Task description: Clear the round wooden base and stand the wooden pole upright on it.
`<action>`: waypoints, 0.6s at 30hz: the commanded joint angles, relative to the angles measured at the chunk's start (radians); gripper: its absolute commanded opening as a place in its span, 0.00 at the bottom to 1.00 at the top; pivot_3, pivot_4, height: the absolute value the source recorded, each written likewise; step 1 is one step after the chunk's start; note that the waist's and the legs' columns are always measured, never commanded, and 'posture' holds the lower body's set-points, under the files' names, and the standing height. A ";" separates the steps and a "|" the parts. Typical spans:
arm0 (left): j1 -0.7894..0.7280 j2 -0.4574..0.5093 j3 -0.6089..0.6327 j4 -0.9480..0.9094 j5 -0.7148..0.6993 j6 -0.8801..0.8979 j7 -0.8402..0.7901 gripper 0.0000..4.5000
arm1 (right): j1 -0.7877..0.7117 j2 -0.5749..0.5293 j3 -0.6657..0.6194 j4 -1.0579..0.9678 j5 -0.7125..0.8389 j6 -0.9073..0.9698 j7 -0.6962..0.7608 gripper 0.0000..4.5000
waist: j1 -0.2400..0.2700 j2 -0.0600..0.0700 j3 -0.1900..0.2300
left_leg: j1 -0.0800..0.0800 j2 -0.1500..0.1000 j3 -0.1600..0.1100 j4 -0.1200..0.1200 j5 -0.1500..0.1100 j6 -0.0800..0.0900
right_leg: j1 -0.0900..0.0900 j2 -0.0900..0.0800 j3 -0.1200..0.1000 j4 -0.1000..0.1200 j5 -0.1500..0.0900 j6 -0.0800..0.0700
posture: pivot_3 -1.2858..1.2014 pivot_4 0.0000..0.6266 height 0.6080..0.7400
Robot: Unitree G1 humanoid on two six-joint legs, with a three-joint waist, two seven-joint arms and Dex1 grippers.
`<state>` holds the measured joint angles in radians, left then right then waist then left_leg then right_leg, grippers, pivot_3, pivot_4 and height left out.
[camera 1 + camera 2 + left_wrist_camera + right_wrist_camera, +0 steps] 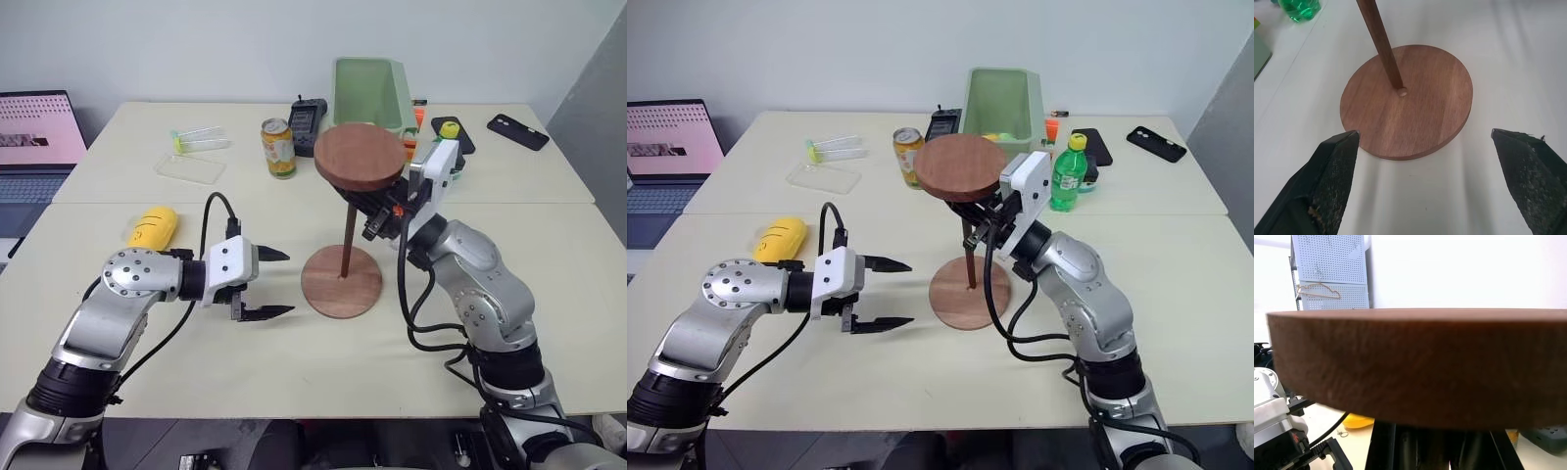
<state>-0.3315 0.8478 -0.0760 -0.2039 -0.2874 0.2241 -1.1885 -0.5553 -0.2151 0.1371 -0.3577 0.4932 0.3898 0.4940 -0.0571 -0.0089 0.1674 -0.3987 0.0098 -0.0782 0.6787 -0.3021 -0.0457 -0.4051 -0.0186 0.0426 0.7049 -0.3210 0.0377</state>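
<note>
The round wooden base [341, 292] lies flat on the white table, with nothing else on it. The wooden pole [348, 240] stands almost upright on the base, its fixed disc [360, 155] on top. In the left wrist view the pole's [1378, 36] lower end meets the base [1415, 115] right at the small centre hole. My right gripper [378, 211] is shut on the pole just under the top disc. My left gripper [286, 284] hangs open just left of the base, pointing at it, with its fingers [1334, 166] apart and nothing between them.
Behind the base stand a yellow can [279, 147], a green bin [372, 93] and a green bottle [1068, 174]. A yellow object [154, 227] and a clear plastic case [189, 168] lie to the left. A laptop [39, 137] sits at the far left, a black phone [517, 131] far right.
</note>
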 commanded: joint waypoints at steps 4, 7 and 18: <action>-0.009 -0.010 0.010 0.009 -0.006 -0.024 0.000 1.00 | 0.014 0.008 0.002 -0.009 -0.012 -0.019 0.017 0.06 | 0.000 0.000 0.000 | 0.000 0.000 0.000 0.000 0.000 0.000 | 0.000 0.000 0.000 0.000 0.000 0.000 | 0.52 0.24 1.00; -0.008 -0.014 0.008 0.010 -0.004 -0.027 -0.003 1.00 | 0.019 0.010 0.006 -0.006 -0.018 -0.021 0.020 0.06 | 0.000 0.000 0.000 | 0.000 0.000 0.000 0.001 0.000 0.000 | 0.000 0.000 0.000 0.001 0.000 0.000 | 0.52 0.24 1.00; -0.005 -0.014 0.009 0.045 0.004 -0.063 -0.014 1.00 | 0.026 0.035 0.037 0.030 -0.085 -0.083 0.023 0.06 | 0.000 0.000 0.000 | 0.001 0.000 0.000 0.001 0.000 0.000 | 0.000 0.000 0.000 0.003 0.000 0.000 | 0.52 0.24 1.00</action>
<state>-0.3310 0.8332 -0.0762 -0.1514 -0.2838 0.1839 -1.1942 -0.5336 -0.1846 0.1683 -0.3331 0.4226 0.3195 0.5094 -0.0568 -0.0092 0.1672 -0.3975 0.0097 -0.0782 0.6796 -0.3020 -0.0459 -0.4051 -0.0185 0.0426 0.7079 -0.3211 0.0377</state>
